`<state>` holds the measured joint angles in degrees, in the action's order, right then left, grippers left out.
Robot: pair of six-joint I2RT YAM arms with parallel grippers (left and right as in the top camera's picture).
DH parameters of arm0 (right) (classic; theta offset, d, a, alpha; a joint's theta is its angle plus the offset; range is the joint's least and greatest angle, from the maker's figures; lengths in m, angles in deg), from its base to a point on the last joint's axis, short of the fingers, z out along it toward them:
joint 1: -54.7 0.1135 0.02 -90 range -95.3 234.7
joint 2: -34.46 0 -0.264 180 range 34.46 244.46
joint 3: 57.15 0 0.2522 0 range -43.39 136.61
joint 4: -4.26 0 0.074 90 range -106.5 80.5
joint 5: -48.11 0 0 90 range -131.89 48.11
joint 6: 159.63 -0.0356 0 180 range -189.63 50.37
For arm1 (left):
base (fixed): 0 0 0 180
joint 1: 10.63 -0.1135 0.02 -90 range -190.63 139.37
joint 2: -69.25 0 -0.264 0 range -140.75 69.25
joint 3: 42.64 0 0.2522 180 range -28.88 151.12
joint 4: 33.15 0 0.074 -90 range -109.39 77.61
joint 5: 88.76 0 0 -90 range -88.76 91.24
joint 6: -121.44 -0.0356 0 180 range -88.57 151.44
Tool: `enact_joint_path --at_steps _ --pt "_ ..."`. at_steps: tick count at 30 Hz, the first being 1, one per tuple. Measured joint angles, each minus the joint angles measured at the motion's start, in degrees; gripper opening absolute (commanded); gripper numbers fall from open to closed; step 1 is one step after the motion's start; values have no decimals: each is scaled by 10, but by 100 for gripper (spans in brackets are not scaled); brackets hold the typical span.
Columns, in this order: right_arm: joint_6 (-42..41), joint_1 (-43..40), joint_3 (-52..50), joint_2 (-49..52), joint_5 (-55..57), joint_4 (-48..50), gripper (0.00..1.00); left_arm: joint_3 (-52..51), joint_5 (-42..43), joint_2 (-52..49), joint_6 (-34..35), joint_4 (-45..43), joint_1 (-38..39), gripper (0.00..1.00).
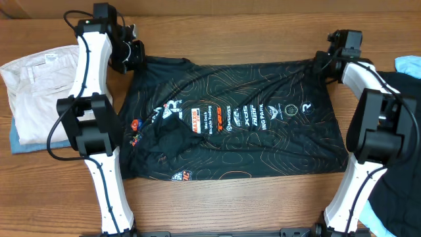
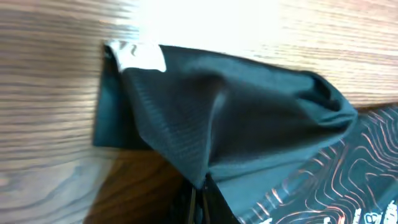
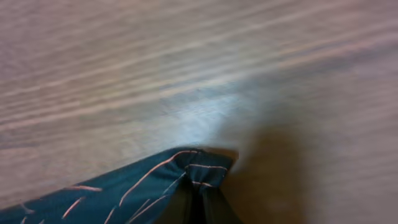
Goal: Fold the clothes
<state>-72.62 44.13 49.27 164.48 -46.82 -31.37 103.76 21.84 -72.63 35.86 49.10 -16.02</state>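
Your wooden tabletop and the fabrics lying on it

You have a black sports top with thin orange contour lines spread flat over the middle of the tabletop, logos facing up, with its two far corners drawn out to the back left and back right. On the left side a white folded garment rests on a blue cloth, near the top but apart from it. At the right edge a pale blue fabric is mostly cut off. In your left wrist view, a plain black part of the top carries a white tag and lies on bare wood
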Motion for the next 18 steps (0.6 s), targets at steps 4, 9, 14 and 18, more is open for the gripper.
enact_joint_path --at_steps 4,9,14,18 --pt "0 -7 0 -40 10 -65 7 25 2 1 1 25 -9 4" --pt "0 -9 2 -112 16 -169 7 27 2 14 1 75 -15 4" --pt "0 -10 3 -177 23 -272 8 28 2 36 1 141 -15 4" --pt "0 -11 4 -207 26 -347 10 28 -9 56 1 213 -15 4"
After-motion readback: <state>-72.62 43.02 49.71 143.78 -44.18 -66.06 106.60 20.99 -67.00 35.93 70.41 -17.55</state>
